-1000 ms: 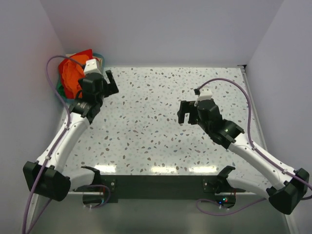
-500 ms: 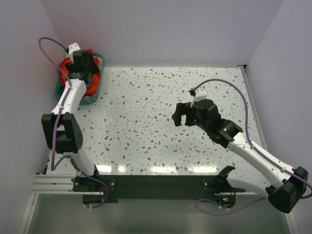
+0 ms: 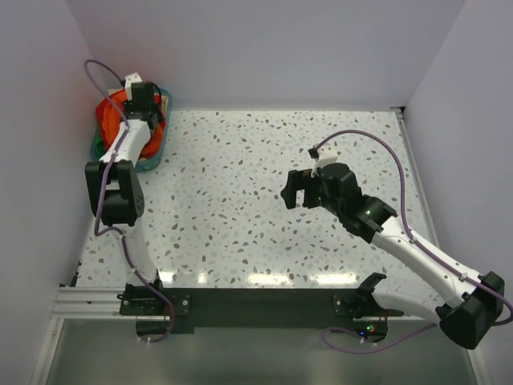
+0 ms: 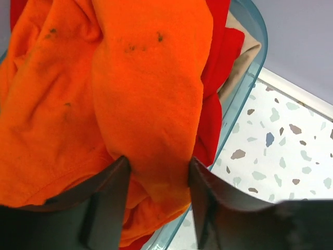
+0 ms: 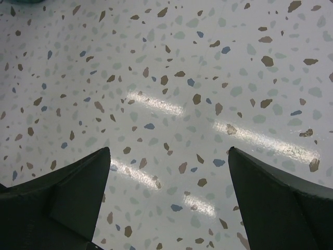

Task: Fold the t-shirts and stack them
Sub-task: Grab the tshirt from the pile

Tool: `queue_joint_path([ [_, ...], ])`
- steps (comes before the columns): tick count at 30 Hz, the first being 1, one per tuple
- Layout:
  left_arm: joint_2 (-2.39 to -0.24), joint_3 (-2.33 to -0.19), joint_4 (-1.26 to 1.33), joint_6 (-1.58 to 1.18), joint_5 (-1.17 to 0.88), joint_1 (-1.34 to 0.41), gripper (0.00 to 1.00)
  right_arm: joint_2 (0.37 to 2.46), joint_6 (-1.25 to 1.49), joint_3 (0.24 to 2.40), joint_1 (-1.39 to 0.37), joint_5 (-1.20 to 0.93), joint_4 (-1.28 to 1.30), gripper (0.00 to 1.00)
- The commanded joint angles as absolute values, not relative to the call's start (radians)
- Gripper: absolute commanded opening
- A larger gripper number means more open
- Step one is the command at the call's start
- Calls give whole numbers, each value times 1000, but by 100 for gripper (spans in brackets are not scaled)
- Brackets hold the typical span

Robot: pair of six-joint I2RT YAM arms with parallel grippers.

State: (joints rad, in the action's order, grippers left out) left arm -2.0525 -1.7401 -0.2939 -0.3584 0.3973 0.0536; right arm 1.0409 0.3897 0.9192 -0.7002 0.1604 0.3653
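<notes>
left fingers (image 4: pixel 106 208) pinching orange t-shirt (image 4: pixel 145 78), in basket (image 4: pixel 263 39)

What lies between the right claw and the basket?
Only bare speckled table, as the top view shows. The right claw hangs open over mid-table; the basket sits at the far-left corner, where the left claw pinches an orange shirt.

No text, label or number seems readable in any view.

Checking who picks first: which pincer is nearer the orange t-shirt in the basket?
Left. The left pincer is at the orange t-shirt, fingers either side of a fold; the right pincer hangs over the table, well away.
</notes>
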Motion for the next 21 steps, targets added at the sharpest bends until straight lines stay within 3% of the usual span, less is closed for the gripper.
queue_joint_path([
  [1, -2039, -1798, -242, -339, 419, 69, 49, 1034, 373, 908, -701, 141, 316, 99],
  [8, -2022, -1807, -251, -307, 429, 71, 2, 1029, 373, 907, -701, 133, 313, 99],
  [21, -1717, -1787, -250, -241, 353, 68, 0, 1048, 391, 939, -703, 107, 295, 99],
])
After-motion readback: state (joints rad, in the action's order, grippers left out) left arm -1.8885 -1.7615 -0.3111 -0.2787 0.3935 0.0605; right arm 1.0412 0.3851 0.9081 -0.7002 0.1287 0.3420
